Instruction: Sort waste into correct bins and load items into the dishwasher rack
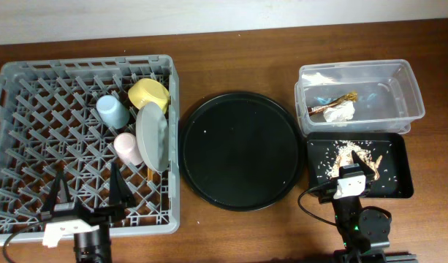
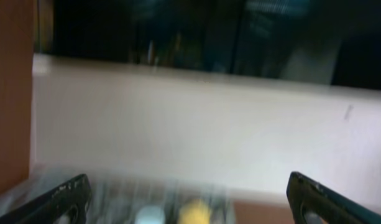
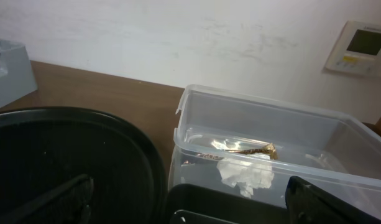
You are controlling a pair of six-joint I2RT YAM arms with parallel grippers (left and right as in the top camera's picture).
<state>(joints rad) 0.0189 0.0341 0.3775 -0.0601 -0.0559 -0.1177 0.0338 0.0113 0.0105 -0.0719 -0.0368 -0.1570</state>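
Observation:
The grey dishwasher rack (image 1: pixel 33 102) holds the yellow bowl (image 1: pixel 149 93), blue cup (image 1: pixel 112 111), pink cup (image 1: pixel 127 147) and the pale grey-green plate (image 1: pixel 152 136) standing on edge. A chopstick end (image 1: pixel 147 174) pokes out below the plate. The clear tub (image 1: pixel 406 80) holds the white napkin (image 1: pixel 340 112) and gold wrapper (image 1: pixel 343 99); both also show in the right wrist view, napkin (image 3: pixel 246 175) and wrapper (image 3: pixel 252 149). The black rectangular tray (image 1: pixel 395 188) holds food scraps (image 1: pixel 349 155). My left gripper (image 1: pixel 88 183) is open and empty over the rack's near edge. My right gripper (image 1: pixel 353 166) is open and empty over the black tray.
A large round black tray (image 1: pixel 238 150) lies between the rack and the bins, and shows in the right wrist view (image 3: pixel 66 155). The left wrist view is blurred, with the open fingers (image 2: pixel 190 199) and faint blue and yellow blobs. A wall stands behind the table.

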